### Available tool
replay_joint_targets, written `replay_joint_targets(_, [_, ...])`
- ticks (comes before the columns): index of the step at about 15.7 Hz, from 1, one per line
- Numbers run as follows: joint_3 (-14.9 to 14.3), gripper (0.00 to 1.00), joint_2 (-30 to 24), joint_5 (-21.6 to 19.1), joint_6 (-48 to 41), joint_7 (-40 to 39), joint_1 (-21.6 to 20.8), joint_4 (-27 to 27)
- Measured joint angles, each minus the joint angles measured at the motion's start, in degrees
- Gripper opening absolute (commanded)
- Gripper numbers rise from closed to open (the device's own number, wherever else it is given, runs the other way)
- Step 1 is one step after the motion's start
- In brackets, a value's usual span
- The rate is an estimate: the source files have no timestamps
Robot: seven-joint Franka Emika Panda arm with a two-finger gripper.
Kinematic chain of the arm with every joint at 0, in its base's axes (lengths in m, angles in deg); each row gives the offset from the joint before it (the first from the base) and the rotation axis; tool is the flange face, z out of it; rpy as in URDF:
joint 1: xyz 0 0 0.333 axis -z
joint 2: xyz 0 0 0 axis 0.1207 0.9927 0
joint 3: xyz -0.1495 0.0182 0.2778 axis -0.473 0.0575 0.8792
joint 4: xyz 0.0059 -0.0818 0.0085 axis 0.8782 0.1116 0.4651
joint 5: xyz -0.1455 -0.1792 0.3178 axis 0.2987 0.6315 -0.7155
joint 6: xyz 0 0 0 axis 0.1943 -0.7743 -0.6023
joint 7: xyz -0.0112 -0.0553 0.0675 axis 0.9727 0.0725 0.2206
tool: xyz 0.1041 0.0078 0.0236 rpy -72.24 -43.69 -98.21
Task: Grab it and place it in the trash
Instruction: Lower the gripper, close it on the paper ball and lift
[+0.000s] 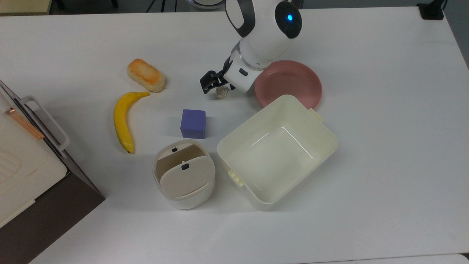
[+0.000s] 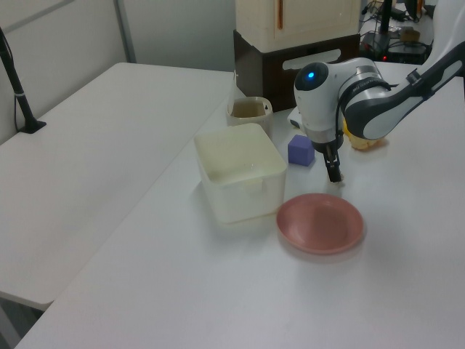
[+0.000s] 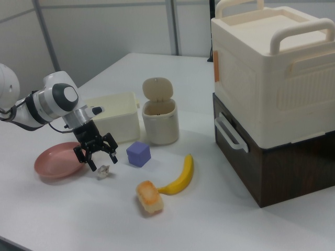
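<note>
In the top view, the white robot arm (image 1: 263, 33) runs off the upper edge, and its wrist covers the near rim of the round pink plate (image 1: 293, 82) and part of the tiny crumpled white-grey paper ball (image 1: 221, 92). In the left view, the arm hides most of the paper ball and part of the orange-topped bread piece (image 2: 361, 141). The cream handled storage box on a dark brown base (image 1: 22, 176) is cut by the top view's left edge.

Path from paper ball (image 1: 222, 91) to bin (image 1: 184, 174): purple cube (image 1: 193, 123) stands between.
Top view's right: tub (image 1: 277, 151), pink plate (image 1: 288, 84) crowd.
Top view's lower right: open table (image 1: 384, 183).
</note>
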Motion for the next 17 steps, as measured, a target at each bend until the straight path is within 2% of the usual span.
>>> replay_joint_targets(3, [0.04,0.88,0.41,0.00,0.00,0.00,-0.01,-0.07])
replay_joint_targets(5, [0.16,0.73,0.50,0.00,0.00,0.00,-0.01,-0.07])
replay_joint_targets(6, [0.23,0.57,0.54,0.00,0.00,-0.01,-0.01,-0.07])
replay_joint_targets(8, [0.32,0.50,0.62,0.00,0.00,-0.03,-0.02,-0.07])
replay_joint_targets(10, [0.38,0.34,0.70,0.15,0.00,-0.25,-0.02,-0.05])
replay_joint_targets(12, [0.56,0.14,0.81,0.75,0.00,-1.67,-0.02,0.15])
replay_joint_targets(15, [0.84,0.00,0.98,1.13,0.00,-3.08,-0.02,0.23])
replay_joint_targets(17, [0.84,0.00,0.98,1.15,0.00,-3.97,-0.02,0.23])
